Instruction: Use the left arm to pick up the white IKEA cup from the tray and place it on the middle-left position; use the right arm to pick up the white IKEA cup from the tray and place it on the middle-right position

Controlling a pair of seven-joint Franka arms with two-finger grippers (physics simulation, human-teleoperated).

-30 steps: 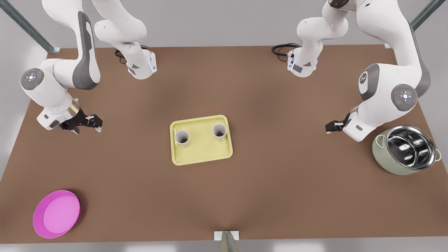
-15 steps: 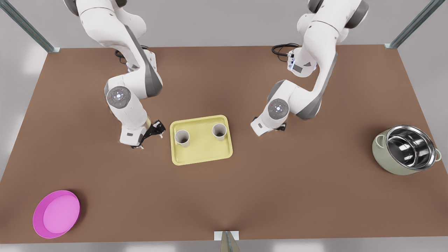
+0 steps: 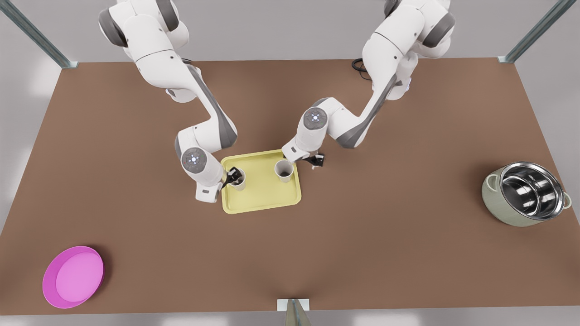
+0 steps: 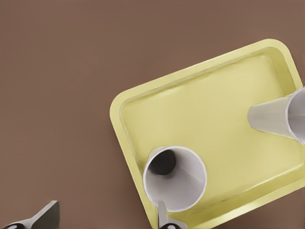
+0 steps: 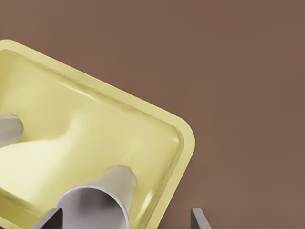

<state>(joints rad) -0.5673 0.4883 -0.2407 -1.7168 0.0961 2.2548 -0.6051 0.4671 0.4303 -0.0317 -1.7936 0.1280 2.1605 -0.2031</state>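
On the tray (image 3: 262,203), two white cups (image 3: 238,179) (image 3: 284,170), an open hand (image 3: 232,177) (image 3: 302,159) at each.

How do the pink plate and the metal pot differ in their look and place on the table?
The pink plate is flat, shallow and matte pink; the metal pot is deep, with a shiny steel inside and a pale green outside. The plate lies near the corner at the front view's lower left; the pot stands by the right edge. The pot has side handles; the plate has none. Both are round and rest far from the tray.
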